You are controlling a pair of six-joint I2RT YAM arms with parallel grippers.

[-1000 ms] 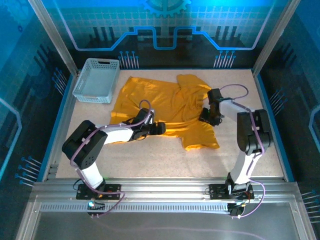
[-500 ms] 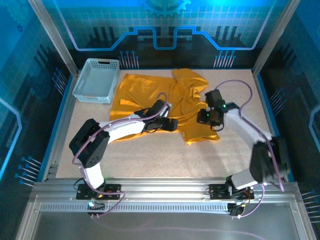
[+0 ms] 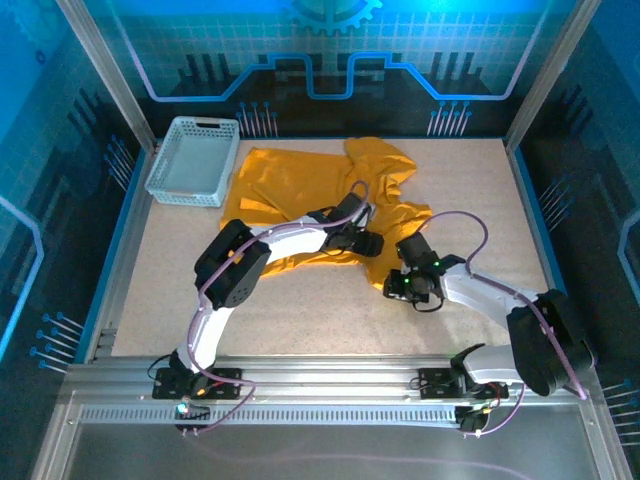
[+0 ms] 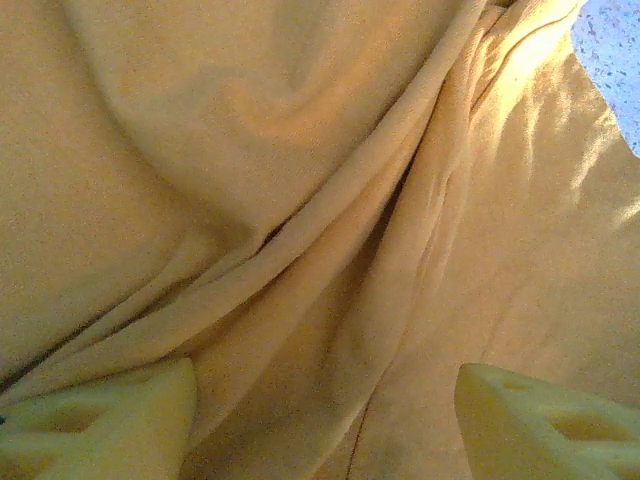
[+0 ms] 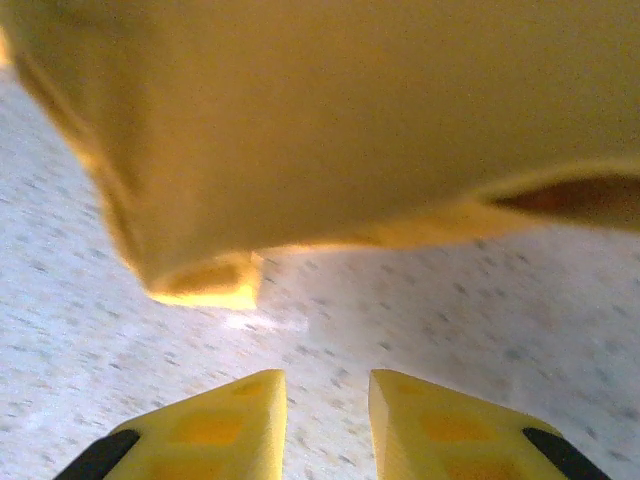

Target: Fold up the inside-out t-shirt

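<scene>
The inside-out t-shirt point(image 3: 300, 185) lies rumpled in the middle and back of the table, mustard yellow and plain on the side facing up. My left gripper point(image 3: 370, 243) rests over its near right part. In the left wrist view the left gripper point(image 4: 325, 430) is open, its pale fingers point(image 4: 110, 420) wide apart, with soft folds of the shirt point(image 4: 300, 200) lying under the gap. My right gripper point(image 3: 398, 286) is low over bare table just in front of the shirt's near edge. In the right wrist view the right gripper point(image 5: 328, 420) shows a narrow gap with nothing in it, and the shirt's hem point(image 5: 200, 280) lies just ahead.
A light grey lattice basket point(image 3: 193, 160) stands at the back left, beside the shirt's left edge. Speckled table point(image 3: 300, 310) stretches between the shirt and the arm bases. Metal frame posts point(image 3: 118, 90) and blue side rails border the table.
The left arm has reached further right across the shirt, its jaws narrowing. The right gripper has come off the shirt toward the near side, down to the table. The shirt's near right flap has drawn back.
</scene>
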